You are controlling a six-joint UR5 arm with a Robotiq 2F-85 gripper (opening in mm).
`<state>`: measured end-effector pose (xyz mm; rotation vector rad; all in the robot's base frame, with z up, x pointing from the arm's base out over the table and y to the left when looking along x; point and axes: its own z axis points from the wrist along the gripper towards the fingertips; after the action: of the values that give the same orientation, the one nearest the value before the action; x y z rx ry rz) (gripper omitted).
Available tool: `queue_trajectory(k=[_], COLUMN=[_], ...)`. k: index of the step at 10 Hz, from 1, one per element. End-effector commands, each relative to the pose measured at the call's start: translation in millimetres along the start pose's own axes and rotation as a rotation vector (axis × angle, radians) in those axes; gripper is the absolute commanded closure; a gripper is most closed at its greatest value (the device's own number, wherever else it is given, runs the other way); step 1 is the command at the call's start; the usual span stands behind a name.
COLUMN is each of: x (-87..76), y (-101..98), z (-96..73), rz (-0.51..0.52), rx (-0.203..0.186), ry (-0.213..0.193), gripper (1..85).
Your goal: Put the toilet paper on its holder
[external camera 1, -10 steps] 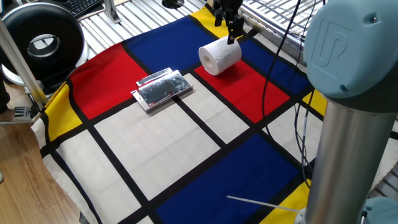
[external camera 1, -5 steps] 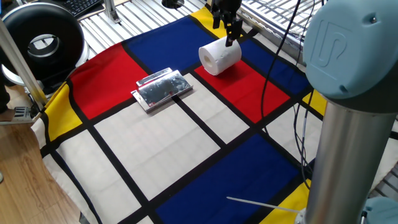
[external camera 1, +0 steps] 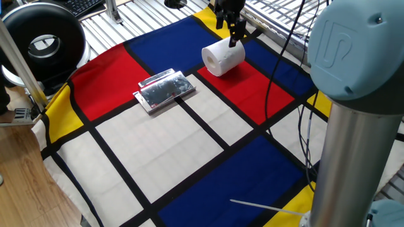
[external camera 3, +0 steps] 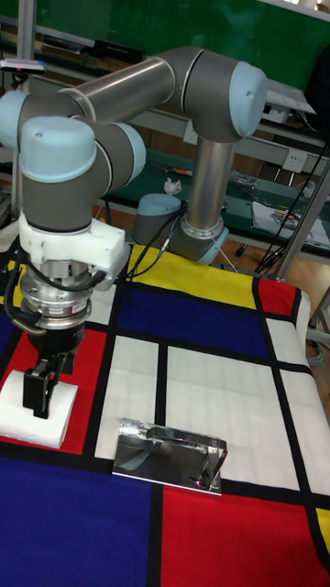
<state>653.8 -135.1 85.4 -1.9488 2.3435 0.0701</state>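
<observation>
On the red patch at the far side of the cloth (external camera 1: 189, 151) lies the roll (external camera 1: 223, 58) on its side, its core end turned toward the fixed camera. Directly above it hangs the gripper (external camera 1: 231, 28), pointing down, with one dark finger (external camera 1: 236, 33) reaching the roll's top rear edge; in the tall view the fingers (external camera 3: 40, 389) overlap the roll's upper face. Whether they touch the paper cannot be told, but they stand wide open. Well apart from the roll, across a black stripe, the shiny holder (external camera 1: 164, 90) rests flat on the cloth.
</observation>
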Motion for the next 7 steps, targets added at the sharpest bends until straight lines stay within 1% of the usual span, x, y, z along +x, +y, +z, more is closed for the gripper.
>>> queue_trajectory(k=[1,2,4,7], x=[5.3,8.0,11.0,11.3], y=[-10.0,-10.2,-11.5,-4.1], z=[9.9,10.2,12.0,17.1], rz=[-0.057,-0.059,-0.061,-0.02], rx=[0.011,0.007,0.007,-0.019], ry=[-0.031,-0.036,-0.035,-0.056], gripper=[0.7,0.7,0.7,0.7])
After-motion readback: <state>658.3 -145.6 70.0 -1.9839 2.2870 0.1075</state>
